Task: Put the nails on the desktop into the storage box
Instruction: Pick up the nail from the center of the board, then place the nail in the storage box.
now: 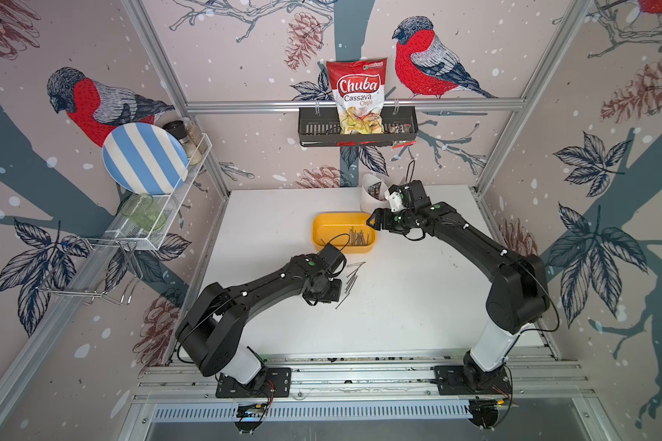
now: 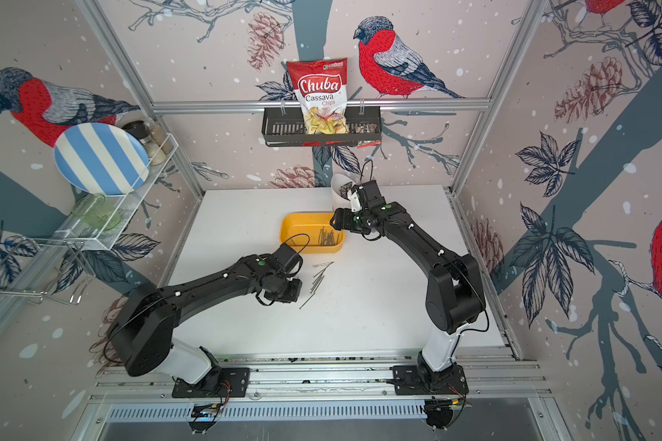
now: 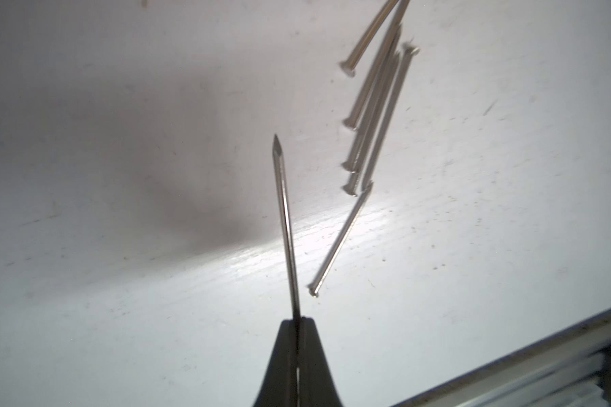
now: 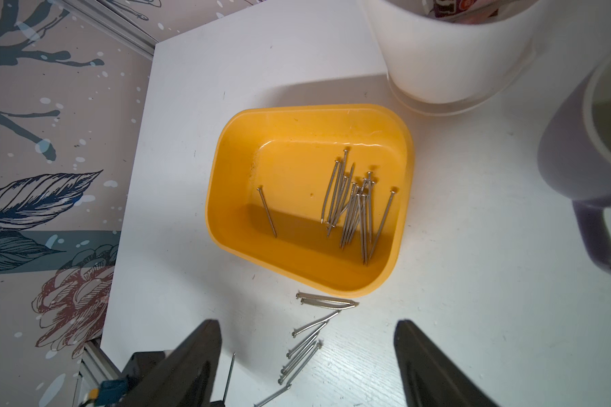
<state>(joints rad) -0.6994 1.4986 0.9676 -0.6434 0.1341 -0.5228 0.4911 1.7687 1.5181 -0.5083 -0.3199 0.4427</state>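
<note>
The yellow-orange storage box stands at the back middle of the white desktop. In the right wrist view several nails lie inside the box. More nails lie loose on the desktop in front of the box, and both wrist views show them. My left gripper hovers just left of this loose group, shut on one nail that points away from the jaws. My right gripper hangs open and empty by the box's right end.
A white cutlery holder and a mug stand behind and right of the box. A black wire basket with a chips bag hangs on the back wall. A white rack with a striped plate is on the left wall.
</note>
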